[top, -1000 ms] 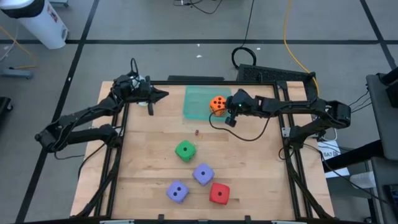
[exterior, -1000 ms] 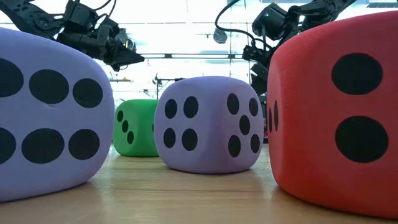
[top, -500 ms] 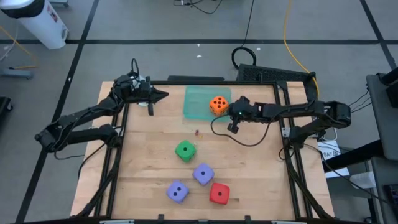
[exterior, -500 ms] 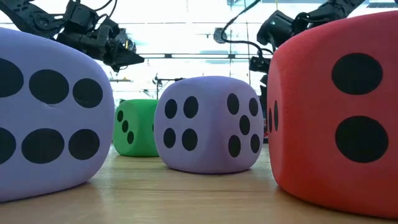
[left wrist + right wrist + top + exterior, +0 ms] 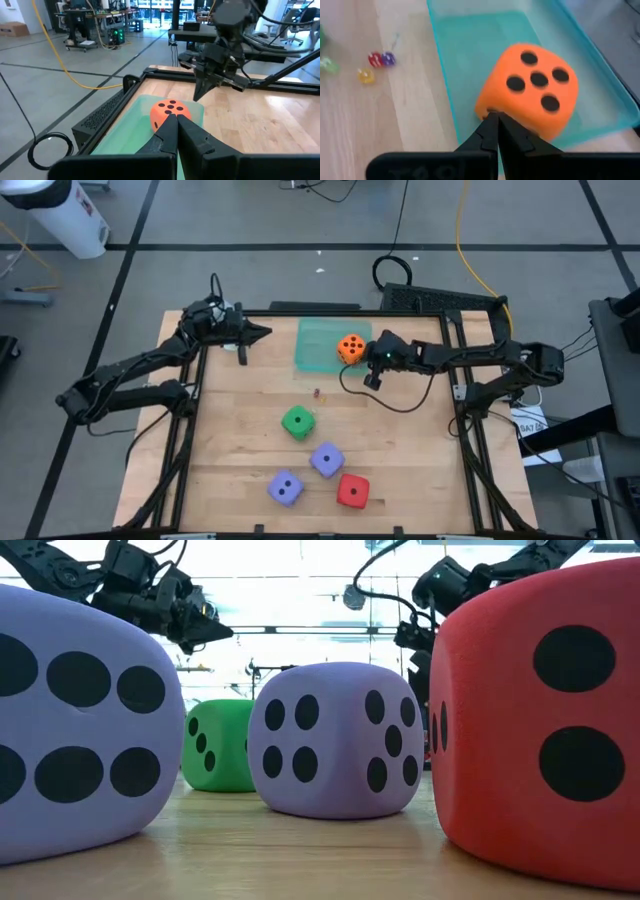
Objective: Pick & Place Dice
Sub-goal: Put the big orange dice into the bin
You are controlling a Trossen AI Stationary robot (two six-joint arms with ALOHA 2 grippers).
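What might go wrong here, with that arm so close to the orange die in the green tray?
Two things, I'd guess. The right gripper, shut, sits just beside the orange die, so a small sideways move may nudge it off the green tray. Its dangling cable may sweep the tiny coloured beads on the wood. The left gripper, also shut, waits at the far-left corner.

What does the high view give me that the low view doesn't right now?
Only the high view shows the orange die sitting on the green tray, with the shut right gripper just beside it.

Only the low view shows the dice's side faces up close, against the room behind.

Both show the green die, two purple dice, the red die and the left gripper, shut, at the far edge.
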